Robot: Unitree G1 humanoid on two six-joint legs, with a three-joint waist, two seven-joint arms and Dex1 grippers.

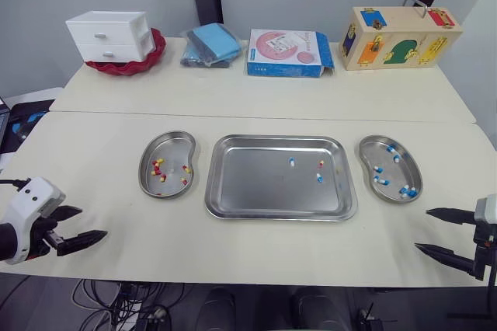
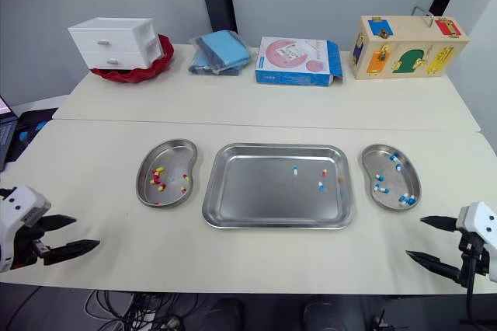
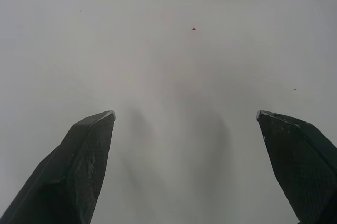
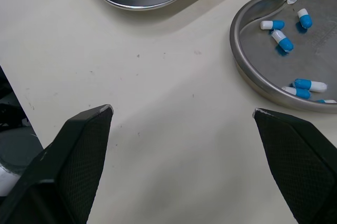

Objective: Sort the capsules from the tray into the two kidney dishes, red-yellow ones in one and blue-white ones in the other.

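We see the rectangular steel tray (image 1: 256, 191) lying flat, with three capsules in its right half: two blue-white capsules (image 1: 292, 162) and one red-yellow capsule (image 1: 321, 164). Just left of the tray, the left kidney dish (image 1: 172, 145) holds several red-yellow ones (image 1: 158, 168). Just right of it, the right kidney dish (image 1: 394, 171) holds several blue-white ones (image 1: 380, 181).

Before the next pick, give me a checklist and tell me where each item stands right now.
1. The left gripper open and empty: ok.
2. The right gripper open and empty: ok.
3. The tray cleared: not ok; one red-yellow capsule and two blue-white capsules lie in it, toward its right end.
4. The left kidney dish holds red-yellow only: ok.
5. The right kidney dish holds blue-white only: ok.
6. Fingertips raised off the table: cannot tell.
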